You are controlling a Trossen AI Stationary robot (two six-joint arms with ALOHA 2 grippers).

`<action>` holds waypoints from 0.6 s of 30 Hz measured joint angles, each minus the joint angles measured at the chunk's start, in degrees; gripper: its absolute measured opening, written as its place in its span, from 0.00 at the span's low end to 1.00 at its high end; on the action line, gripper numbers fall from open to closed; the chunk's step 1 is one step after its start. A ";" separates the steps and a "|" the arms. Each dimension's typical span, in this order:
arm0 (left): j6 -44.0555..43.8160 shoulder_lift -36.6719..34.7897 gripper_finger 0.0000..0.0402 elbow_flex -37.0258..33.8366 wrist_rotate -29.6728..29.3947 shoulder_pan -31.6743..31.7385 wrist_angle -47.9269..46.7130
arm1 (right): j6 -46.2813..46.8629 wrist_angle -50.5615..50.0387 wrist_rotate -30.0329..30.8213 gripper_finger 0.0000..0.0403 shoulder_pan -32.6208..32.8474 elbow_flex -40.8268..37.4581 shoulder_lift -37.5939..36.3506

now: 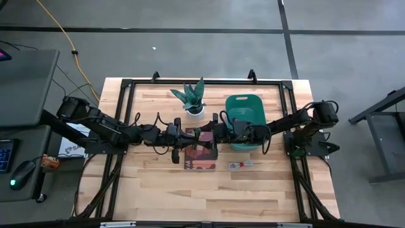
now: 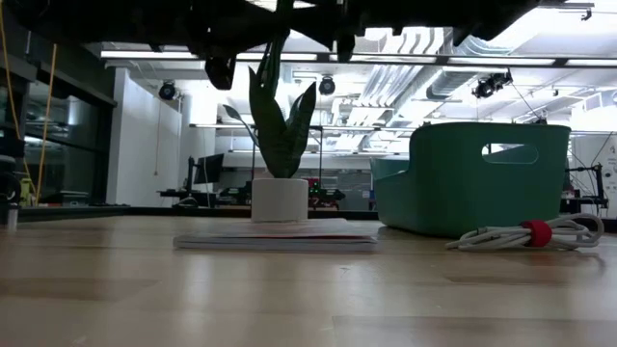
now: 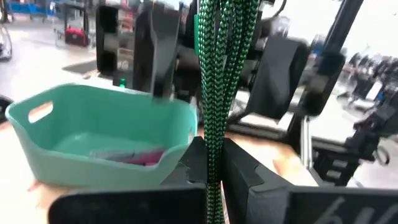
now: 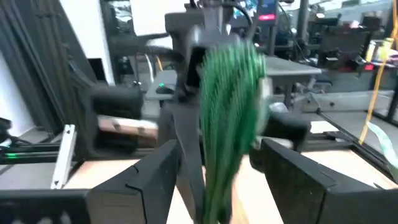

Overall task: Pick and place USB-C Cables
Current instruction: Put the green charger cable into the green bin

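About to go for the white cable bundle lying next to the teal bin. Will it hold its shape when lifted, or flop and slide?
The white cable bundle is coiled and cinched by a red tie, so it should lift roughly as one piece. Loops past the tie will probably sag. It looks light and lies flat on the table, so a push would likely slide it, not roll it.

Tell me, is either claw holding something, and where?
The left gripper pinches a green cable bundle near its lower end. The right gripper looks open around it.
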 joint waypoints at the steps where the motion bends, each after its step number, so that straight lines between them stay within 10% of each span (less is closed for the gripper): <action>1: -0.01 -0.04 0.00 0.02 -0.01 0.00 0.53 | 0.23 -0.23 0.67 0.54 0.00 0.00 0.00; 5: -0.02 -0.08 0.00 0.03 -0.08 0.00 0.56 | 0.68 -0.70 1.25 0.46 0.02 0.00 0.00; 11: -0.04 -0.08 0.02 0.03 0.47 0.07 0.25 | 1.84 -1.50 1.39 0.07 0.04 -0.02 0.00; 18: -0.07 -0.11 0.15 0.01 0.75 0.04 -1.41 | 1.65 -5.47 1.26 0.06 0.07 -0.04 -0.64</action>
